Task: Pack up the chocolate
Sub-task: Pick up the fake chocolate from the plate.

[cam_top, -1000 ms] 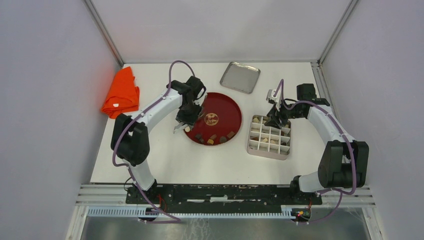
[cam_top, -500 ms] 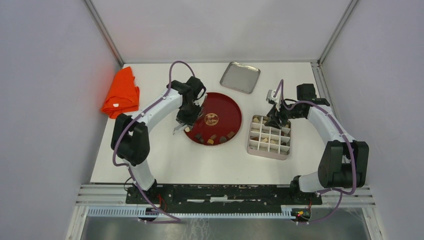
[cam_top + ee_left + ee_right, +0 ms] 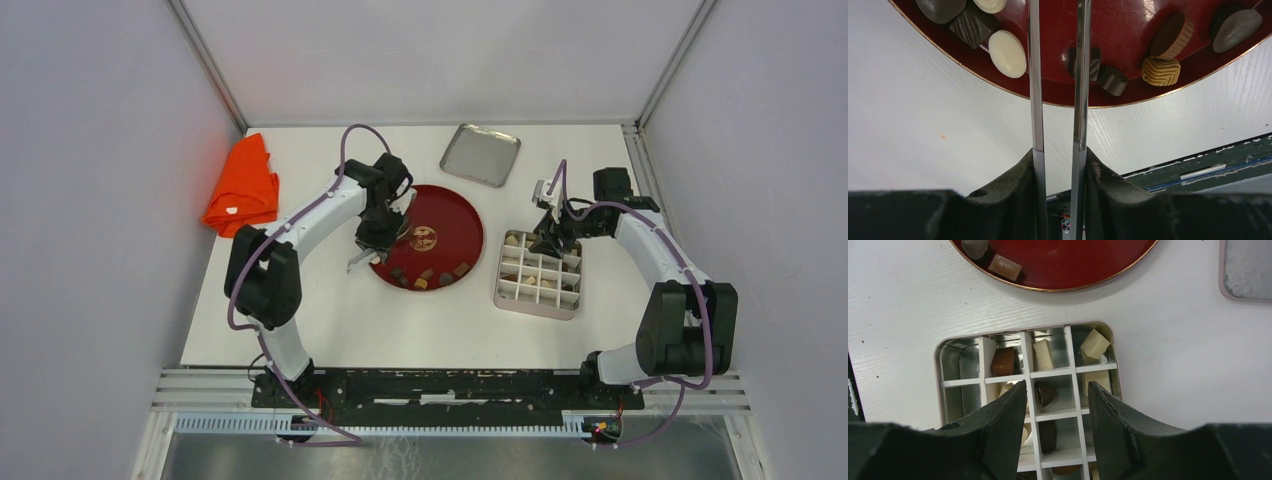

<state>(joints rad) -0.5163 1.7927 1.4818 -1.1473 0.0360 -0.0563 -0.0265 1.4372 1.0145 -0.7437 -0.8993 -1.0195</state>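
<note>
1. The left gripper [image 3: 1058, 60], fitted with 2 long thin metal blades [image 3: 1034, 75], reaches over the near left rim of the round dark-red plate [image 3: 455, 212] on the white table [image 3: 330, 320].
2. The blades run parallel with a narrow gap between them. Nothing is pinched in the stretch that shows. The tips are cut off in the wrist view and too small to read from above, so I cannot tell whether it has hold of anything.
3. Part of the chocolate [image 3: 1160, 71], small bite-size pieces in dark brown, tan and cream-white, lies loose along the plate's near rim. A dark ribbed square [image 3: 1094, 64] sits partly behind 1 blade.
4. More of the chocolate sits in the rectangular metal box with white dividers [image 3: 940, 370], which stands right of the plate and apart from it. Cream, brown and dark pieces fill several compartments.
5. The right gripper [image 3: 1057, 386] hovers over the far side of the box. Its 2 dark padded fingers [image 3: 998, 425] are spread well apart with nothing between them.
6. A flat silver tray [image 3: 480, 154] lies beyond the plate, and a folded orange cloth [image 3: 243, 185] lies at the far left.
</note>
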